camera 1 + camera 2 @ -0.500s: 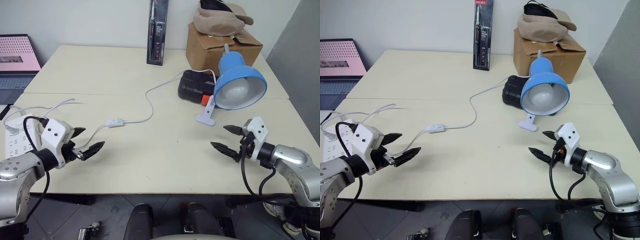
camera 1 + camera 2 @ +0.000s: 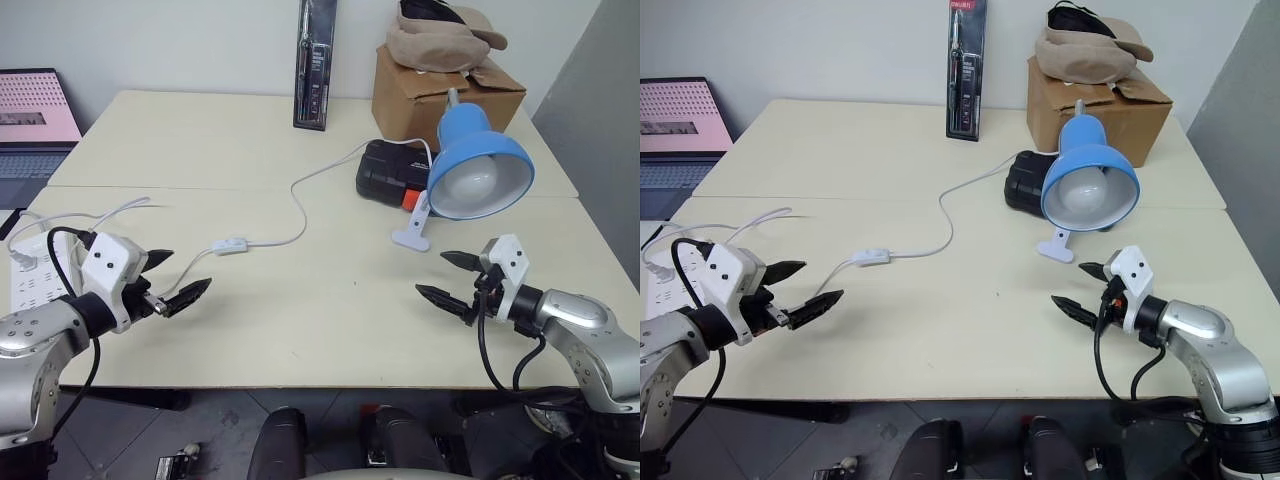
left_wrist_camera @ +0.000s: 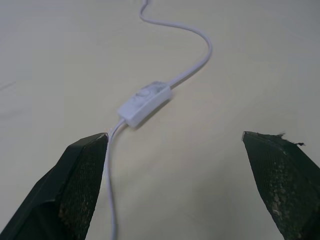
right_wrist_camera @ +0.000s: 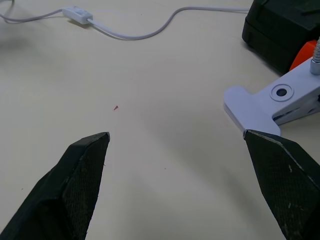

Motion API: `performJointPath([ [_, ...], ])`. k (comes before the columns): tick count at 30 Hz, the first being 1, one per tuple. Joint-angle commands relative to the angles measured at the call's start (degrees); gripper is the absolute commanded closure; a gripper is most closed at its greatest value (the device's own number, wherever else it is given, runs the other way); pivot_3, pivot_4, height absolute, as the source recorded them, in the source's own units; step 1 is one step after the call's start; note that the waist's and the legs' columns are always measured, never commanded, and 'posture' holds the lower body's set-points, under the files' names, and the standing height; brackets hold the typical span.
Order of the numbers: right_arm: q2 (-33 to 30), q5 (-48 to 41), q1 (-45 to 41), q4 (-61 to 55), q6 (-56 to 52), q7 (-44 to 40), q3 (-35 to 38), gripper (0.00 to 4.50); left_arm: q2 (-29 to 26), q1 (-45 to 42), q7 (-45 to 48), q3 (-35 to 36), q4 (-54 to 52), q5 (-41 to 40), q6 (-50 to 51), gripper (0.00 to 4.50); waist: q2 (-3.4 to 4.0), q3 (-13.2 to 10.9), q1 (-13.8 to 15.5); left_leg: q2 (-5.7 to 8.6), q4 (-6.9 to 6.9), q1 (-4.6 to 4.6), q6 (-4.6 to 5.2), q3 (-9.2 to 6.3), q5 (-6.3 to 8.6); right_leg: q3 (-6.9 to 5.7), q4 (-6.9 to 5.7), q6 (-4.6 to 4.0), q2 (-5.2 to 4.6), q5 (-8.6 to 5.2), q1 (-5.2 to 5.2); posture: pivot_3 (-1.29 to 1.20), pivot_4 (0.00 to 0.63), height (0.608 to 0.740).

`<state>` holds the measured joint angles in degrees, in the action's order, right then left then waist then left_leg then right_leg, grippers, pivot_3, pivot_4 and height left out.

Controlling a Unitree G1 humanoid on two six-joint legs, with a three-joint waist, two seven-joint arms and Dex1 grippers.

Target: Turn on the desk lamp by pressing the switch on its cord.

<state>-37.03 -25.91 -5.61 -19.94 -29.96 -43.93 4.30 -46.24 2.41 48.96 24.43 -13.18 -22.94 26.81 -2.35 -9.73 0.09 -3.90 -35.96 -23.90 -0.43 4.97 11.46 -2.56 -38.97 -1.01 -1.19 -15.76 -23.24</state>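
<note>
Small white oblong plastic inline switch (image 2: 231,245) lies on cream table (image 2: 330,320), on thin white cord (image 2: 300,215), just ahead of left gripper (image 2: 178,279). Both grippers, right gripper (image 2: 450,278) too, gape wide, empty. Switch light, probably skids when pushed; pinch body, press rocker.

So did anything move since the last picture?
Only a little. The right end effector slid slightly toward the middle of the table. The left end effector barely shifted. Both are open and empty. The switch, cord and desk lamp stayed put, lamp unlit.
</note>
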Motion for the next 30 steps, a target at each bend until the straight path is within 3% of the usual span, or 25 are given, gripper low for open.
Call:
performJointPath([
  [1, 0.37, -1.68, -0.84, -1.49, -0.05, -0.53, 0.78, 0.0, -0.6, -1.6, 2.23, 2.01, 1.76, -3.05, -0.98, 0.02, 0.01, 0.0, -0.01, 0.0, 0.0, 0.0, 0.0, 0.0, 0.0, 0.0, 0.0, 0.0, 0.0, 0.0, 0.0, 0.0, 0.15, 0.74],
  [9, 1.14, -2.58, -1.72, -7.56, -3.45, 1.67, -2.62, 0.0, -0.37, -9.6, 2.48, -0.19, 12.23, -3.15, -2.04, 0.02, 0.02, -0.02, -0.01, 0.0, 0.0, -0.01, 0.0, -0.01, 0.0, -0.03, 0.01, 0.0, 0.0, 0.0, 0.0, 0.0, 0.15, 0.74],
  [16, 2.27, -3.64, -6.16, -16.05, -17.73, 9.41, -9.01, 0.0, -2.27, -22.38, 10.52, -8.14, 28.99, -1.38, -0.78, 0.02, 0.0, -0.02, -0.03, 0.02, -0.01, -0.04, 0.0, -0.02, 0.0, -0.05, 0.0, 0.03, 0.0, 0.01, 0.0, 0.0, 0.15, 0.74],
  [25, 4.33, -6.72, -6.98, -22.43, -25.32, 14.04, -8.02, 0.0, -2.1, -43.07, 21.29, -22.58, 58.43, 11.32, -12.43, 0.02, -0.07, -0.01, 0.02, 0.1, -0.07, -0.41, 0.02, -0.12, -0.01, -0.21, 0.03, 0.06, -0.01, -0.02, -0.18, 0.0, 0.15, 0.74],
  [30, 3.39, -7.74, -5.46, -24.78, -27.14, 15.12, -6.8, 0.0, 0.12, -48.55, 24.02, -26.88, 68.51, 16.74, -19.68, 0.02, -0.08, 0.0, -0.03, 0.12, -0.1, -0.57, 0.02, -0.16, -0.01, -0.25, 0.02, 0.08, 0.0, -0.03, -0.32, 0.0, 0.15, 0.74],
])
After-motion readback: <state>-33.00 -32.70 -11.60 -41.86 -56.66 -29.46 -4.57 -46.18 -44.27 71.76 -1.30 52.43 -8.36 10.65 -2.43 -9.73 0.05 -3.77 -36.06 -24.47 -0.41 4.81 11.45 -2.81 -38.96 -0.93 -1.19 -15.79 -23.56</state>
